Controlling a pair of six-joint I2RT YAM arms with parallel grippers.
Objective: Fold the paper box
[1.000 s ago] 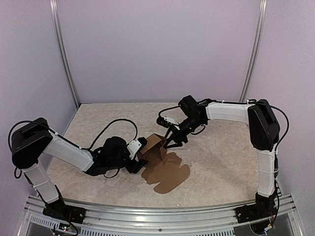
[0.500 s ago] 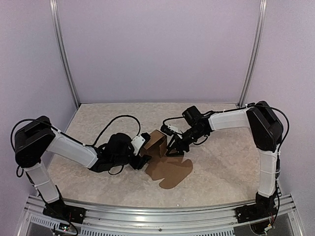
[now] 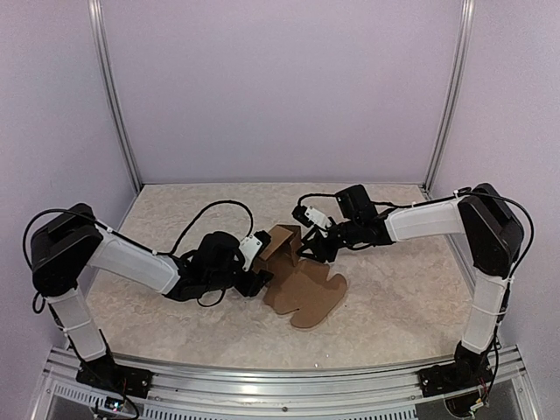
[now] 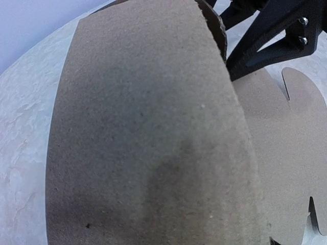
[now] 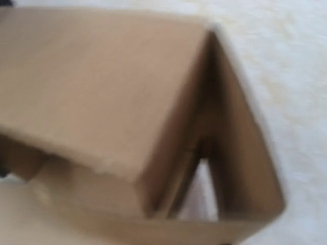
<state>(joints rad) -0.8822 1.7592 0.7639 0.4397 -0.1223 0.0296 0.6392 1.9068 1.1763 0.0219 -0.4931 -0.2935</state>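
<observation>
Both arms have slid right. The brown die-cut cardboard paper box (image 3: 285, 245) stands with its raised wall directly between left gripper (image 3: 261, 276) and right gripper (image 3: 306, 250), the right probably nearer. Both are partly open; the left seems to hold the box, can't tell if the right does.

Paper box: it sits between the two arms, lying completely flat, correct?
No. The paper box sits between the left arm and right arm, but not completely flat: its far part is folded up, and only the near flaps lie flat on the table. The top external view shows it.

No legible text, labels or numbers anywhere.
</observation>
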